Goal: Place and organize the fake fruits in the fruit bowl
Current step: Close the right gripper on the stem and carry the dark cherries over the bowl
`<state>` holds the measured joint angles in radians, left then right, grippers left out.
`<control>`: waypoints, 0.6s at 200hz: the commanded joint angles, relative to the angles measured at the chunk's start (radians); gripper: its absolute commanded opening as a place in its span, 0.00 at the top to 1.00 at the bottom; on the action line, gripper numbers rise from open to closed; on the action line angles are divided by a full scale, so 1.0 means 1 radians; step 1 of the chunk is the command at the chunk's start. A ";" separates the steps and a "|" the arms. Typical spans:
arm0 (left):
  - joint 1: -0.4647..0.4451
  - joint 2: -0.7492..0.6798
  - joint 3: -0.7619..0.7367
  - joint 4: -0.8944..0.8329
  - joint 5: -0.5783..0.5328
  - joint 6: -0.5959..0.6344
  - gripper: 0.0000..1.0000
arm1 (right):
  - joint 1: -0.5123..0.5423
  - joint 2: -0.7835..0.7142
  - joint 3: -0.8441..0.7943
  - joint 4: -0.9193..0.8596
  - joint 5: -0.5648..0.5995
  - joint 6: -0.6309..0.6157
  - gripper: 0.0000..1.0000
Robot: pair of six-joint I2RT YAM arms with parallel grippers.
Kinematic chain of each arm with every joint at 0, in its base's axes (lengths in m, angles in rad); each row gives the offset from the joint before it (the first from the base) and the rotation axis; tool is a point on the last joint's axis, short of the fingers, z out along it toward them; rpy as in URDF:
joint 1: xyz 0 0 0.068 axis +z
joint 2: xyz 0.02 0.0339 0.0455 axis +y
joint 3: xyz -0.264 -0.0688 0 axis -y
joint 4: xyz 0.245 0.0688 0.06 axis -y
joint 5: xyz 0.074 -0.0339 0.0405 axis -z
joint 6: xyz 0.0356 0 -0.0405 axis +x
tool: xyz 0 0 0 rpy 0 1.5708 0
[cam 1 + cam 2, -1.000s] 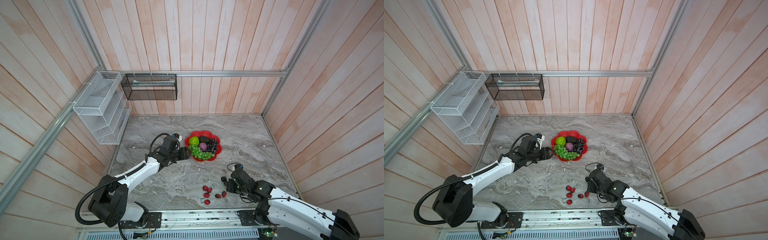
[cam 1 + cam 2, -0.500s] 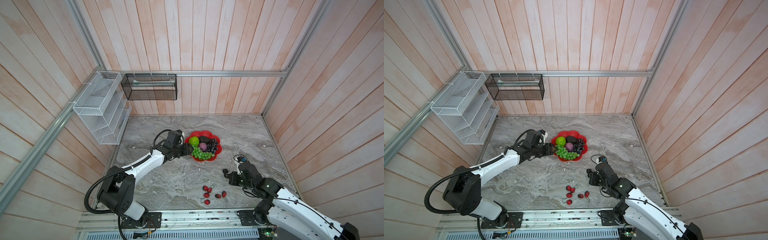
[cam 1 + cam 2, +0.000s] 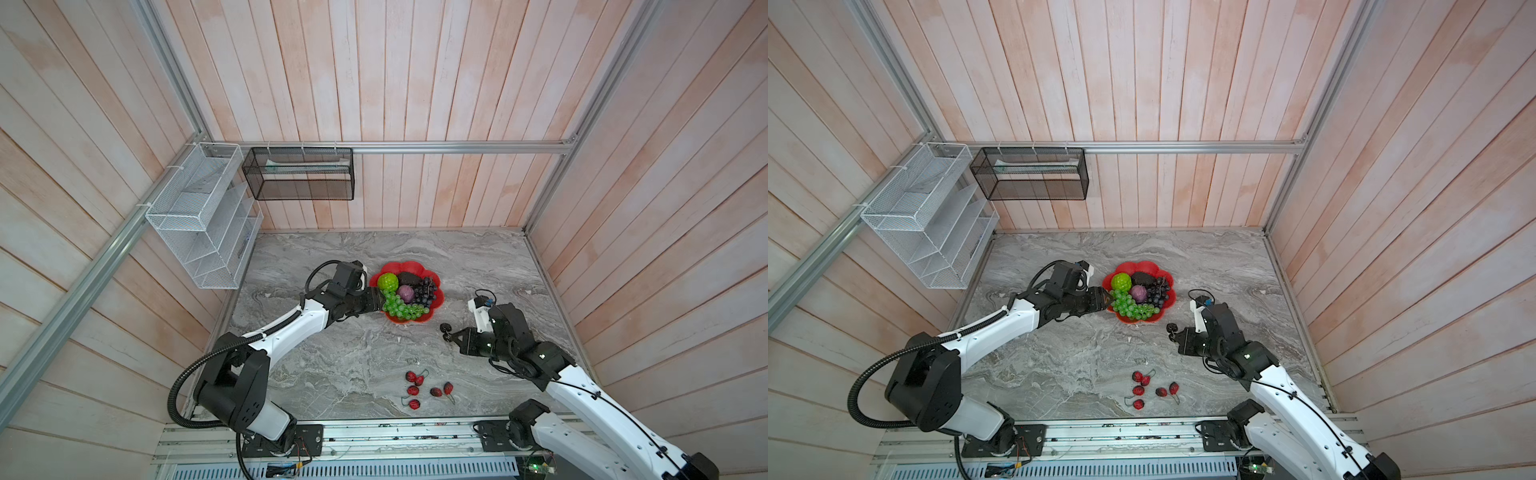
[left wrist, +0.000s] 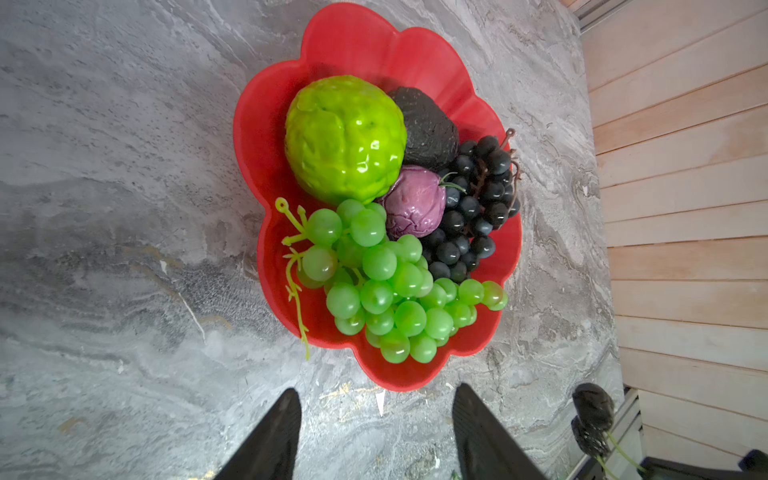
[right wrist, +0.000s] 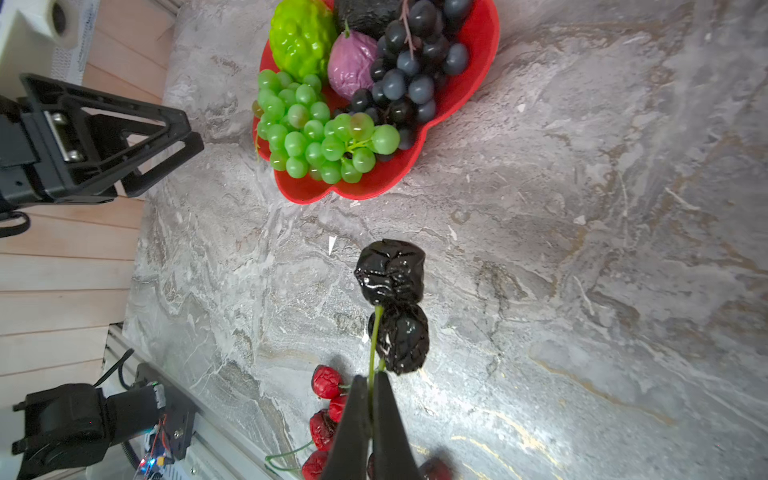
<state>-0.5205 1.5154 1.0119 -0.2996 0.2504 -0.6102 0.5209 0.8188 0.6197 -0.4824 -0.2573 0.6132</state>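
Right gripper (image 5: 371, 380) was pinched shut on the thin green stem (image 5: 372, 332) of two small wrinkled black berries (image 5: 392, 274), which stuck out ahead of the tips, long axis pointing toward the shallow red scalloped plastic bowl (image 5: 374, 189), near but apart. Left gripper (image 4: 376, 392), jaws part-open and empty, sat just beside the bowl's rim. Grey marble tabletop (image 3: 353, 365) between berries and bowl was bare; inside, free red showed only along the rim.

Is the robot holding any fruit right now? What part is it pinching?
The right gripper pinches the small black berries by their green stems. The left gripper is open and holds nothing.
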 commanded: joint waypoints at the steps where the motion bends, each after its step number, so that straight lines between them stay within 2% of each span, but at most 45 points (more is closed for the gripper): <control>1: -0.006 -0.051 -0.036 0.001 -0.028 -0.005 0.39 | -0.027 0.025 0.068 0.018 -0.050 -0.052 1.00; 23: -0.006 -0.069 -0.062 0.013 -0.030 -0.010 0.39 | -0.086 0.113 0.137 0.060 -0.123 -0.098 1.00; 65: -0.006 -0.114 -0.106 0.014 -0.059 0.003 0.39 | -0.137 0.315 0.255 0.176 -0.173 -0.190 1.00; 120: -0.006 -0.138 -0.151 0.032 -0.084 0.016 0.39 | -0.153 0.568 0.382 0.258 -0.221 -0.263 1.00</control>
<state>-0.5205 1.3872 0.8833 -0.2924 0.1955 -0.6128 0.3706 1.3098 0.9417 -0.2764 -0.4267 0.4149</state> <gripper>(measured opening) 0.610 0.049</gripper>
